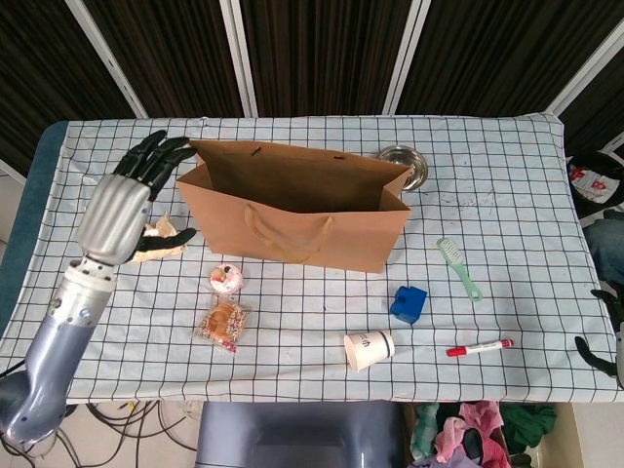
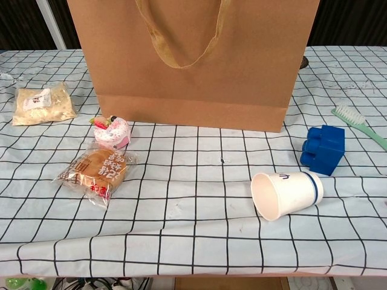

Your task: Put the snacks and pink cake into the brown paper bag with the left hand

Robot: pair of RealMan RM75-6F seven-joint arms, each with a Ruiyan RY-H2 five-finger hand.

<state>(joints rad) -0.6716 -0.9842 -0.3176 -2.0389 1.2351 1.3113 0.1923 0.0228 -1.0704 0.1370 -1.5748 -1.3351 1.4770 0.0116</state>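
Looking down from the head view, the left robot hand [image 1: 122,207] hangs over the left part of the desk [image 1: 507,175], fingers [image 1: 154,156] spread wide and holding nothing, just left of the brown paper bag [image 1: 302,219], which stands upright with its mouth open. Under the hand a pale snack packet [image 1: 168,232] lies partly hidden on the checked cloth. In front of the bag sit the pink cake [image 1: 226,278] and, just nearer, a wrapped bun [image 1: 222,324]. Behind the bag's right corner is a metal bowl [image 1: 403,164]; to the right lie a green brush [image 1: 458,267], a blue block [image 1: 408,303], a tipped paper cup [image 1: 370,349] and a red marker [image 1: 479,347]. Dark fingers of the right robot hand [image 1: 604,331] show at the right edge; I cannot tell how they are set. From the chest view, the bag [image 2: 193,66] fills the upper frame, its handle looping down the front. The snack packet [image 2: 42,104] lies far left, the pink cake [image 2: 113,132] near the bag's lower left corner, the bun [image 2: 98,171] just in front of it. The cup [image 2: 286,194] lies on its side near the block [image 2: 323,149], with the brush [image 2: 357,124] at the right edge.
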